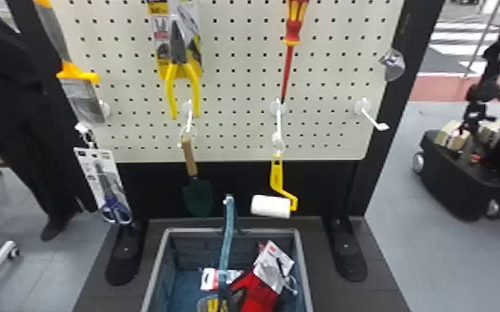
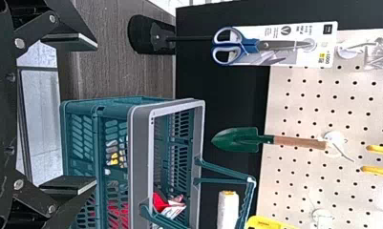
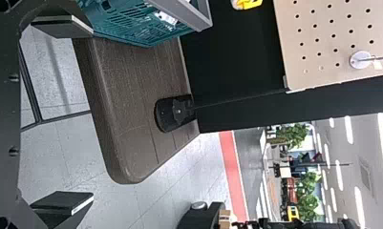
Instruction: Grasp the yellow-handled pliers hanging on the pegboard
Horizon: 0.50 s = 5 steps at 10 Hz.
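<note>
**Left tool** (image 2: 69,112): fingers spread wide, holding nothing. Directly ahead of it stands the teal basket (image 2: 141,143). Beyond the basket, a green trowel (image 2: 241,140) hangs on the pegboard (image 2: 313,109). The yellow-handled pliers (image 1: 182,70) hang farther along the board, well apart from this tool.

**Right tool** (image 3: 60,114): also wide and holding nothing. It faces the worktop (image 3: 132,95) corner, where the board's black foot (image 3: 172,113) rests.
</note>
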Motion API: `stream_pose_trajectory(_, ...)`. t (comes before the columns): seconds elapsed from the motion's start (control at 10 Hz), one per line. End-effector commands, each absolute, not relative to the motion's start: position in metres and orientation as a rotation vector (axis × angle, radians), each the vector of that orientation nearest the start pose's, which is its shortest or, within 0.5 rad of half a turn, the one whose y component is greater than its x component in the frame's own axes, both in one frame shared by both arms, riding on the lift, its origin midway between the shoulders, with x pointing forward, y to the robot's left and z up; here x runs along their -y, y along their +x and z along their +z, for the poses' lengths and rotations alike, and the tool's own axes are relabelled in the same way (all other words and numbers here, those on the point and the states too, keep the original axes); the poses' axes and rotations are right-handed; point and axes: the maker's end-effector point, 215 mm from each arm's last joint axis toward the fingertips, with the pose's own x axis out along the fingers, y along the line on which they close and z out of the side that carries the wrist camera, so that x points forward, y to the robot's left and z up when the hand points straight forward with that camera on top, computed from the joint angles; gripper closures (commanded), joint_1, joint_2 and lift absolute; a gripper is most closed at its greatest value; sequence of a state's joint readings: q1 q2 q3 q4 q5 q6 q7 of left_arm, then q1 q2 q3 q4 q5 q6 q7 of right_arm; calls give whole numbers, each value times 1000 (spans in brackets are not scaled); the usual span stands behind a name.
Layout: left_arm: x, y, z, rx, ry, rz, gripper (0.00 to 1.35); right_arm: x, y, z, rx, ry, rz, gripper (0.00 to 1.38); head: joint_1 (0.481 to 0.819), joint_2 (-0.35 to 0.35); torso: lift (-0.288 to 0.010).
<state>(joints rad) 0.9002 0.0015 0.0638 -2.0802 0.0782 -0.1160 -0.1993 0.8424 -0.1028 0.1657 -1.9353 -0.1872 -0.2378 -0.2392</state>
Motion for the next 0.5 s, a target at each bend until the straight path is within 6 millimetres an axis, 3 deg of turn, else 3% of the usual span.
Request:
stream_pose_trajectory(0.0,-222,300,-432,-269,-57,-133,292,210,293,-467,-288,174,-111,93,549,0,-100)
stream_pose_trajectory(0.4,-221,300,-433,-271,-58,-136,292,210,293,-467,-288,176,-112,93,549,0,-100)
